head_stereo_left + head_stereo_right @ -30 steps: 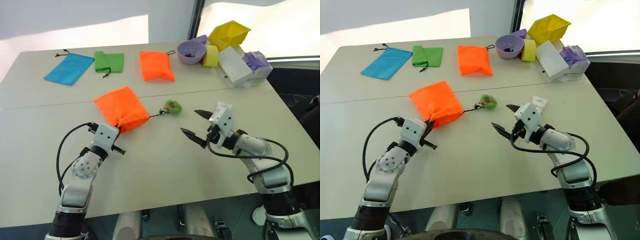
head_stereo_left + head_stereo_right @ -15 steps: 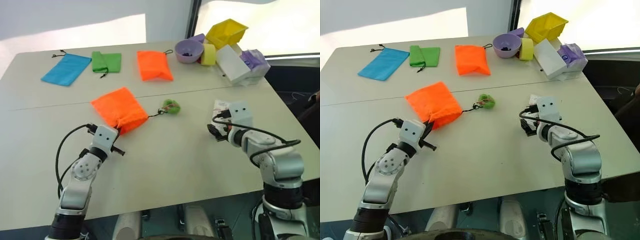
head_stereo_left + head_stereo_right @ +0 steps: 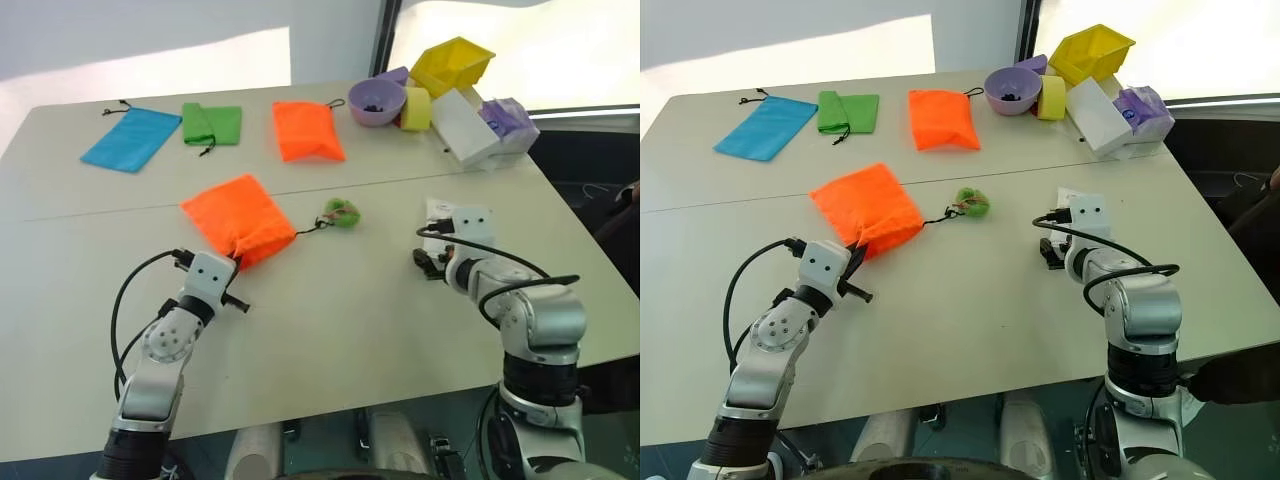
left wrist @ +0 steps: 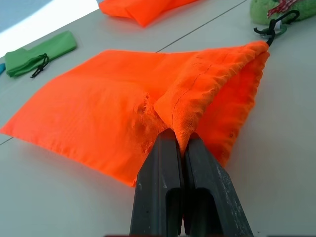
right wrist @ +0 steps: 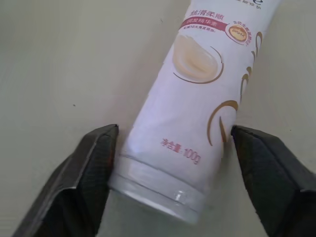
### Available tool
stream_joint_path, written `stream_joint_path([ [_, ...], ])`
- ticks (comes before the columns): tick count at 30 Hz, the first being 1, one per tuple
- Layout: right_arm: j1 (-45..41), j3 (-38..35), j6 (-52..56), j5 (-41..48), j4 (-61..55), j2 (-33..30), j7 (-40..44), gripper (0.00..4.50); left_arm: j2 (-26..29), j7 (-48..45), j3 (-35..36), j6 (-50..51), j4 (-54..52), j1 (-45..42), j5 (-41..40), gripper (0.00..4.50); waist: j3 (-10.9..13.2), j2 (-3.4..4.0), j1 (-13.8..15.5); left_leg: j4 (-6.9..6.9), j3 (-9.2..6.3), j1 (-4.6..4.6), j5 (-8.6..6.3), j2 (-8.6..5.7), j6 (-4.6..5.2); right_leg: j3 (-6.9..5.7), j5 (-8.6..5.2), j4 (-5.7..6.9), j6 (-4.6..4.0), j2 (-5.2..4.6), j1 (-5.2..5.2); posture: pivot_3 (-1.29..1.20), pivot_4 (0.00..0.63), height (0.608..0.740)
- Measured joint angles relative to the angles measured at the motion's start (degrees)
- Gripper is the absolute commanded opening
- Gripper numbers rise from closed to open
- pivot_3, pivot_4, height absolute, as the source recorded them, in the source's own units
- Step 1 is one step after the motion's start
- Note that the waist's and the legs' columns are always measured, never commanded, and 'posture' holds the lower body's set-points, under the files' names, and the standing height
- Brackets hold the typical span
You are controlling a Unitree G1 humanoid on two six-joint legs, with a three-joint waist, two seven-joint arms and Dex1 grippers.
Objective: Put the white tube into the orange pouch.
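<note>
The orange pouch (image 3: 235,215) lies flat at mid-table, and its dark cord runs to a green fuzzy ball (image 3: 344,212). My left gripper (image 4: 178,140) is shut on the pouch's gathered mouth hem (image 4: 197,106). The white tube (image 5: 197,98) lies on the table to the right, with pinkish print and its ribbed end toward the wrist camera. My right gripper (image 5: 174,129) points down over the tube. One fingertip (image 5: 106,140) sits against each side of the tube. In the head view the wrist covers most of the tube (image 3: 437,211).
At the back of the table lie a blue pouch (image 3: 134,138), a green pouch (image 3: 214,123) and a smaller orange pouch (image 3: 308,130). The back right corner holds a purple bowl (image 3: 376,100), a yellow bin (image 3: 455,65) and a white box (image 3: 465,125).
My right gripper swung right and tipped downward onto the white tube. Its wide-open fingers narrowed around the tube. The left gripper and the pouch kept still.
</note>
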Motion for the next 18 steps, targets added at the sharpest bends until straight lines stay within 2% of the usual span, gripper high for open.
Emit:
stream_joint_path([
  [1, 0.1, 0.3, -0.3, 0.0, 0.0, -0.2, 0.2, 1.84, 0.0, 0.0, 0.0, 0.0, 0.0, 0.0, 0.0, 0.0, 0.0, 0.0, 0.0, 0.0, 0.09, 0.0, 0.0, 0.05, 0.0, 0.0, 0.03, 0.0, -0.03, 0.0, -0.01, 0.0, 0.15, 0.74],
  [8, 0.6, 1.6, -2.3, -0.2, 0.1, -0.8, 1.7, 1.84, 0.0, 0.0, 0.0, 0.0, 0.0, 0.0, 0.0, 0.0, 0.0, -0.02, 0.0, -0.05, 0.42, -0.01, 0.0, 0.27, -0.01, -0.01, 0.1, 0.02, -0.1, 0.06, -0.1, 0.0, 0.15, 0.74],
  [10, 1.2, 2.9, -5.4, 0.8, 0.2, -2.5, 5.4, 1.84, 0.0, 0.0, 0.0, 0.0, 0.0, 0.0, -0.1, 0.0, 0.0, -0.02, 0.0, -0.1, 0.65, -0.05, 0.0, 0.27, -0.01, 0.0, 0.11, 0.09, -0.1, 0.0, -0.16, 0.0, 0.15, 0.74],
  [15, 3.8, 8.6, -17.5, 7.8, -3.5, -11.7, 23.9, 1.84, -0.1, -0.1, -0.2, 0.0, -0.1, 0.1, -0.2, 0.0, 0.0, -0.03, -0.1, -0.11, 0.74, -0.05, -0.08, 0.35, 0.12, 0.0, 0.1, -0.11, -0.1, -0.07, -0.44, 0.0, 0.15, 0.74],
  [18, 5.5, 11.3, -21.1, 11.0, -5.8, -17.2, 33.0, 1.84, 0.0, -0.1, -0.2, 0.0, -0.1, 0.1, -0.2, 0.0, 0.0, -0.05, 0.0, 0.01, 0.71, -0.05, -0.16, 0.36, 0.24, 0.0, 0.11, -0.21, -0.1, -0.1, -0.36, 0.0, 0.15, 0.74],
])
